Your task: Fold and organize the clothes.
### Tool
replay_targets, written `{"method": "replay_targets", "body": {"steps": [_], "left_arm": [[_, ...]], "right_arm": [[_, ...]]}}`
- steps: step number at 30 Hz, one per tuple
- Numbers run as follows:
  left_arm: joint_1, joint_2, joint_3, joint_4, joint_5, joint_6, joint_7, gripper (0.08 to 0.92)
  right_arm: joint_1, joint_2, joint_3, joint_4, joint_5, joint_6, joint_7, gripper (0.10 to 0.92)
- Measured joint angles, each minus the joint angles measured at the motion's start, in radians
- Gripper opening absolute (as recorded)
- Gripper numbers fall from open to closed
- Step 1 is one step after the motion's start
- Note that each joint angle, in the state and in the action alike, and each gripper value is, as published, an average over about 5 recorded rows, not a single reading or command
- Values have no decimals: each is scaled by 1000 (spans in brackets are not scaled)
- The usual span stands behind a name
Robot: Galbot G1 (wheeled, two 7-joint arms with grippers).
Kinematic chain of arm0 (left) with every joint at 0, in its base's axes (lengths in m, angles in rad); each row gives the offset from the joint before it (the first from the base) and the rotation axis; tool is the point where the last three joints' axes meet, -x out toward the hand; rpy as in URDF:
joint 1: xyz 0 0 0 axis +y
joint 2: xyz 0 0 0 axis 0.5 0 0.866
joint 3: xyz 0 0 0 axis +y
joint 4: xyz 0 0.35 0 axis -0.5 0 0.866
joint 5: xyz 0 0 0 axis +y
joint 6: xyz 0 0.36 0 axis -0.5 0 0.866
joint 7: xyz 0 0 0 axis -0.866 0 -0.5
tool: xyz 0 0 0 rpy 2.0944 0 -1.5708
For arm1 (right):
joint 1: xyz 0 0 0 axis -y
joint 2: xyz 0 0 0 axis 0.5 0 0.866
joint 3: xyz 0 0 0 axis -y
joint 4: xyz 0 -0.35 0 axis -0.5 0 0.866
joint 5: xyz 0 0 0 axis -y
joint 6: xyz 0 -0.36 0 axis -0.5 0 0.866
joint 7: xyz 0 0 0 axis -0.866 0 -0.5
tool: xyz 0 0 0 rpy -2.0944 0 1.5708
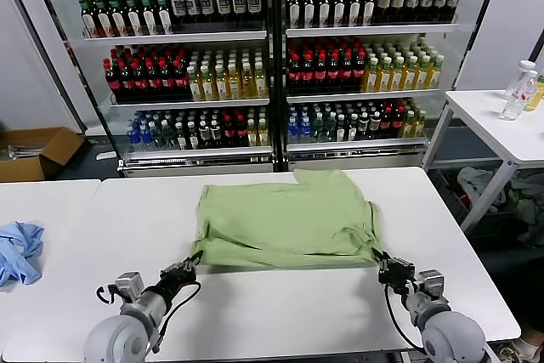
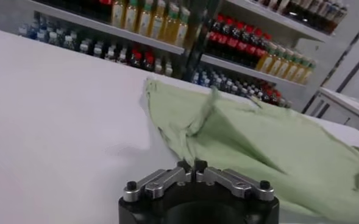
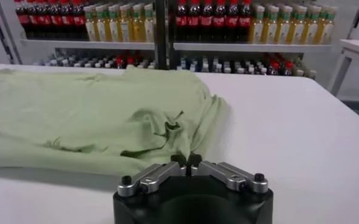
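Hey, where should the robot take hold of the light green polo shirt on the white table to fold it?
Grip the light green soft polo shirt at its two near corners, coming in low from the robot's side of the white table. It lies flat with that edge facing the robot. The left end effector and right end effector both sit there, apparently shut on fabric.

Right gripper (image 3: 187, 161) clamped on the green shirt's (image 3: 88, 115) near edge.
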Motion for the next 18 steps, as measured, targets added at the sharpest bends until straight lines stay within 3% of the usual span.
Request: {"method": "replay_targets", "body": {"steps": [18], "left_arm": [[317, 5, -45, -235, 231, 4, 27, 91]], "right_arm": [[-401, 81, 133, 243, -174, 35, 11, 143]]}}
